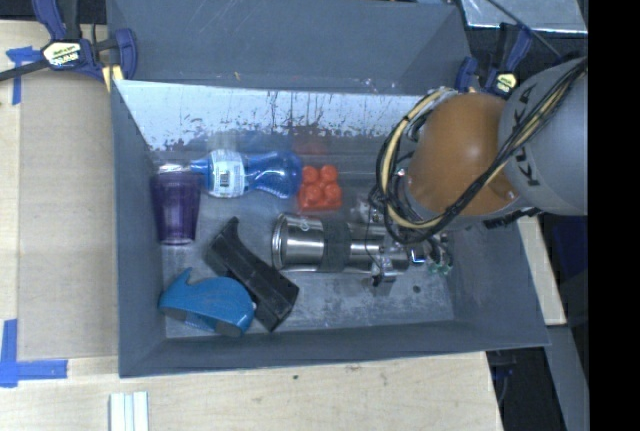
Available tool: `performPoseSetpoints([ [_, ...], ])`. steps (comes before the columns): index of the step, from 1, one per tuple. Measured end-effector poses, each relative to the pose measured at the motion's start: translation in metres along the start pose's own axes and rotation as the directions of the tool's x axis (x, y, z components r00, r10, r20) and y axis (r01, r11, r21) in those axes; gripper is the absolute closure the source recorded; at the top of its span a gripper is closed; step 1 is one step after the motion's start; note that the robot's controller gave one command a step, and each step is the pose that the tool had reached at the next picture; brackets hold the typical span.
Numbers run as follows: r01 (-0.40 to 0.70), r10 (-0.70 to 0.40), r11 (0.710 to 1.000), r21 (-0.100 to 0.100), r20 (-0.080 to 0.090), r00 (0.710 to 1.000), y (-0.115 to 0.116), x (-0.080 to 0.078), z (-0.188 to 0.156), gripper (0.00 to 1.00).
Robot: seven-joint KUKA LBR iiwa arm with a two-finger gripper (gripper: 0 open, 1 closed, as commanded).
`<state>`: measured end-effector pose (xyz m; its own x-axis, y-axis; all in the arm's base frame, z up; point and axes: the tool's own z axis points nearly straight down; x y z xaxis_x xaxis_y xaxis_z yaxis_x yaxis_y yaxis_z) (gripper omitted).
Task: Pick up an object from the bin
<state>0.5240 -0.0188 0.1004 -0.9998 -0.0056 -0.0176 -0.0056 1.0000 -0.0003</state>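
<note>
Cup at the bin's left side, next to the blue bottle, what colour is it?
The cup is translucent purple, seen best in the camera view.

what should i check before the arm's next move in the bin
1. Gripper down inside the bin, right of the silver cup: ok.
2. Silver cup gripped: cannot tell.
3. Black block clear of the silver cup: cannot tell, they lie close.
4. Orange toy apart from the gripper: ok.
5. Blue bottle and purple cup well left of the gripper: ok.
</note>
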Motion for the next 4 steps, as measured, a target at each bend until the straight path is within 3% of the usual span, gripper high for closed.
performPoseSetpoints([
  [1,-0.055,0.055,0.999,0.001,-0.007,0.998,0.01,-0.002,0.023,1.0],
  [3,-0.056,0.056,0.998,0.001,-0.007,0.998,0.01,-0.002,0.023,1.0],
  [4,0.061,-0.061,0.998,0.019,0.023,0.998,0.022,0.0,0.024,1.0],
])
